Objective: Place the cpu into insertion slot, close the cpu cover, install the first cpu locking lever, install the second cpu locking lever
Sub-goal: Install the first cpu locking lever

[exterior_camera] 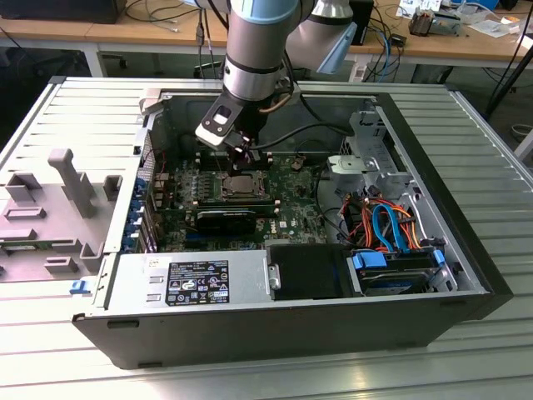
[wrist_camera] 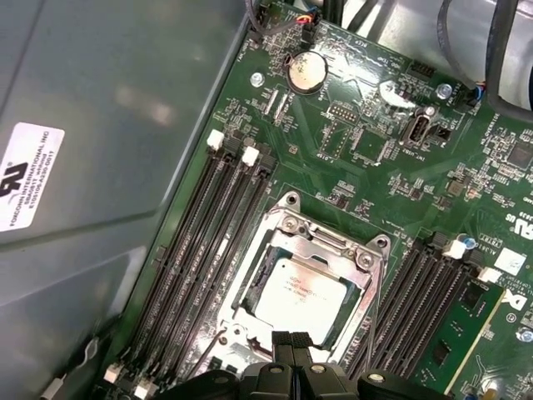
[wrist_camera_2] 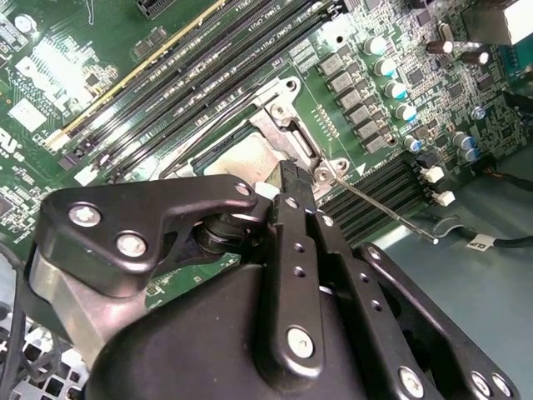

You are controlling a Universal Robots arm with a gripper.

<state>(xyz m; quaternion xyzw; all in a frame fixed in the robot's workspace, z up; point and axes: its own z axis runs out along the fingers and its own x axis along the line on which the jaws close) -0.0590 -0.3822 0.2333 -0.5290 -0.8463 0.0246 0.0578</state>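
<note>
1. My jaws are pinched narrow with nothing between them, just above the cpu cover point(wrist_camera: 325, 237), at upper centre of the exterior view.
2. The cpu point(wrist_camera: 304, 292) lies in the insertion slot point(wrist_camera: 252, 283), cover down over it.
3. The open computer case point(exterior_camera: 250, 333) rests on a ribbed metal table point(exterior_camera: 466, 117); wooden tables point(exterior_camera: 100, 33) strewn with cables line the top of the exterior view.

Wooden workbench point(exterior_camera: 83, 32) behind; slatted metal table point(exterior_camera: 483, 133)
</note>
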